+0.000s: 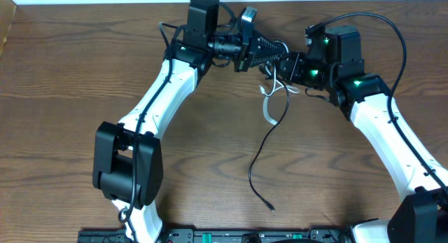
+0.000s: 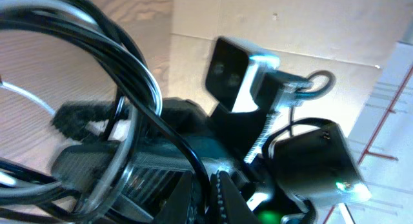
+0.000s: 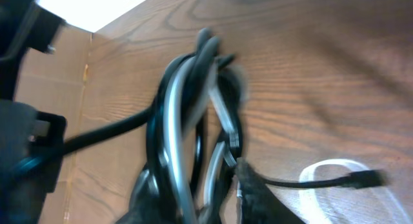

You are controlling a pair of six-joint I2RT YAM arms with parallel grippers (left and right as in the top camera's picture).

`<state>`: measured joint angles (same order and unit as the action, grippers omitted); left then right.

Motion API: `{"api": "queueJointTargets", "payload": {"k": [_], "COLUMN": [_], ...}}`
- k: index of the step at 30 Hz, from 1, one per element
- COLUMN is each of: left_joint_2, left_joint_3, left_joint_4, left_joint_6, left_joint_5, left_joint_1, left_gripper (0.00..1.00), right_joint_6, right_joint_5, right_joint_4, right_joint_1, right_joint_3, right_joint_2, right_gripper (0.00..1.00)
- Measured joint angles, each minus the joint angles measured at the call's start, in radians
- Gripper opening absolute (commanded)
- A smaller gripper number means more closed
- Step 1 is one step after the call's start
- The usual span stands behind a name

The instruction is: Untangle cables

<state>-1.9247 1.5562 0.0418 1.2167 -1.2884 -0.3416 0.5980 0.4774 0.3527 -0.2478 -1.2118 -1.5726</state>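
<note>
Overhead: left arm (image 1: 162, 92), right arm (image 1: 389, 127) meet at cables (image 1: 269, 111).

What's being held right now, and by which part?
The cables, at their tangled upper end, where both grippers meet. The left gripper has its fingers shut there; whether the right gripper also grips is too blurred to tell.

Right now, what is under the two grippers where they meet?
Below the left gripper and right gripper, the white cable forms a loop and the black cable trails across the table. The grippers cover only the top of the tangle; just below them the cords can be seen crossing.
</note>
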Motion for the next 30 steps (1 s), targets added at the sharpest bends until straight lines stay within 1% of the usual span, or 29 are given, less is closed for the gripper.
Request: {"api": "queueJointTargets", "payload": {"k": [4, 8, 15, 18, 21, 24, 25, 27, 29, 30], "left_joint_2": [0.0, 0.001, 0.002, 0.002, 0.002, 0.002, 0.002, 0.002, 0.002, 0.002], "left_joint_3": [-0.008, -0.007, -0.005, -0.005, -0.005, -0.006, -0.006, -0.005, -0.006, -0.005], "left_joint_4": [0.095, 0.186, 0.193, 0.167, 0.081, -0.02, -0.061, -0.151, -0.241, -0.289], "left_joint_6": [0.042, 0.06, 0.005, -0.067, -0.159, -0.278, -0.33, -0.43, -0.523, -0.563], "left_joint_5": [-0.027, -0.068, -0.091, -0.093, -0.094, -0.096, -0.096, -0.09, -0.055, -0.01], "left_joint_1": [0.009, 0.04, 0.164, 0.2, 0.194, 0.155, 0.136, 0.097, 0.059, 0.035], "left_gripper": [0.07, 0.08, 0.08, 0.08, 0.08, 0.08, 0.11, 0.13, 0.15, 0.17], "right_joint_6": [0.005, 0.004, -0.036, -0.072, -0.131, -0.191, -0.203, -0.224, -0.245, -0.256], "right_joint_5": [0.007, -0.033, -0.074, -0.066, -0.01, 0.065, 0.084, 0.121, 0.167, 0.195], "right_joint_4": [0.014, 0.098, 0.206, 0.222, 0.209, 0.204, 0.206, 0.207, 0.206, 0.205], "right_joint_1": [-0.002, 0.008, 0.096, 0.113, 0.111, 0.109, 0.109, 0.11, 0.113, 0.116], "right_joint_3": [-0.013, -0.009, 0.01, 0.011, 0.011, 0.01, 0.011, 0.011, 0.011, 0.01], "right_joint_2": [-0.019, -0.056, -0.083, -0.083, -0.083, -0.083, -0.083, -0.083, -0.084, -0.087], "right_gripper": [0.01, 0.01, 0.01, 0.01, 0.01, 0.01, 0.01, 0.01, 0.01, 0.01]}}
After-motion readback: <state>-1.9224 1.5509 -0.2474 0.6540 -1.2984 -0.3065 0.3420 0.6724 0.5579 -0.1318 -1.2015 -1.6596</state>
